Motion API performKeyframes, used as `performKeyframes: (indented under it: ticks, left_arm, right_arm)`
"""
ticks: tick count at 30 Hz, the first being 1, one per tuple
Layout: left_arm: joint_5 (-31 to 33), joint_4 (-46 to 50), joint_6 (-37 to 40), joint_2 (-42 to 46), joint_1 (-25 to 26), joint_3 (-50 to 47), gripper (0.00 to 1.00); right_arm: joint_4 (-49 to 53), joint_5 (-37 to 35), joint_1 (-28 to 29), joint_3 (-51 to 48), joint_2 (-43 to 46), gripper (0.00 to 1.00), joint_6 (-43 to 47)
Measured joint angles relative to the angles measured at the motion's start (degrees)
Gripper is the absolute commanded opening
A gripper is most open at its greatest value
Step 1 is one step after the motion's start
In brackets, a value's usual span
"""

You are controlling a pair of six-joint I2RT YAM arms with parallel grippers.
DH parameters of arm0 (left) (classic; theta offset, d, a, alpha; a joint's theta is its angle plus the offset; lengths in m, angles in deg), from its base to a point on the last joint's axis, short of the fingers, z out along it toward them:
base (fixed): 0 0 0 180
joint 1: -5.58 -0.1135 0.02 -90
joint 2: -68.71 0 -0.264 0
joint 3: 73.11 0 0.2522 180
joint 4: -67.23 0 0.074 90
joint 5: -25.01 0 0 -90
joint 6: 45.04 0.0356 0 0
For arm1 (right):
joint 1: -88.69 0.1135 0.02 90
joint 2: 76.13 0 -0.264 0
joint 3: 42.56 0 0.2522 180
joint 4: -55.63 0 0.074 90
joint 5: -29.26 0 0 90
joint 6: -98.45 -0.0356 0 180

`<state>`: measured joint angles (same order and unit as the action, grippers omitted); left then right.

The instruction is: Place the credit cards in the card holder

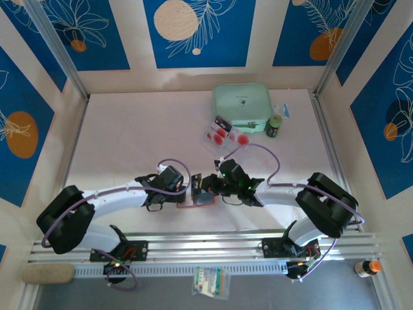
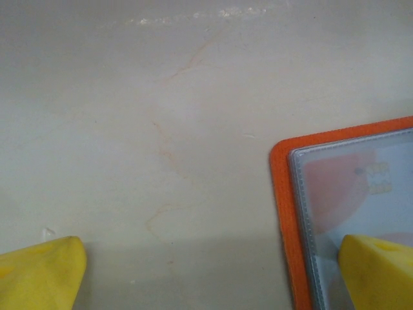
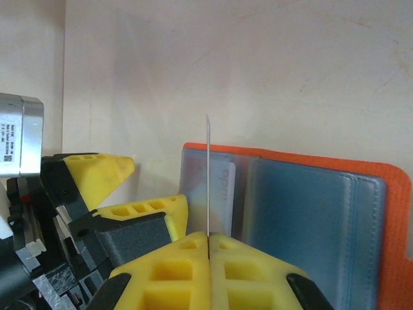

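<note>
Currently the right hand [image 3: 208,240] is fully closed, its two yellow fingertips pinching one credit card [image 3: 208,161] by its lower edge. The card stands upright and is seen edge-on, as a thin pale line rising from between the pads. It is positioned over the left clear sleeve of the card holder [image 3: 387,219]. The holder lies open and flat on the surface [image 1: 129,142], its orange-red border framing grey-blue pockets. Whether the card's far edge touches the sleeve cannot be determined.

The left hand [image 2: 206,278] is spread wide. One fingertip [image 2: 377,271] sits over the holder's clear sleeve; the other is over bare surface, well apart from the holder. In the left wrist view a second card [image 2: 335,187], with its red dot visible, lies inside that sleeve under the clear plastic.

From above, both hands meet over the holder, near the middle of the surface's near edge. Farther back, the remaining cards [image 1: 221,133] lie in a clear tray [image 1: 229,143], just in front of a mint-green case [image 1: 242,104]. A small dark jar [image 1: 275,126] with a green lid stands just right of the case.
</note>
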<state>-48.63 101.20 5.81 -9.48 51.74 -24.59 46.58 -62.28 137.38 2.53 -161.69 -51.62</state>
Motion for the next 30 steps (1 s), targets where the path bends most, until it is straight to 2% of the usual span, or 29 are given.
performKeyframes:
  ticks: [30]
  left_arm:
    - [0.2, 0.2, -0.8, 0.0, 0.1, 0.0, 1.0]
  right_arm:
    - [-3.7, -3.0, 1.6, -2.3, -3.7, 0.0, 0.0]
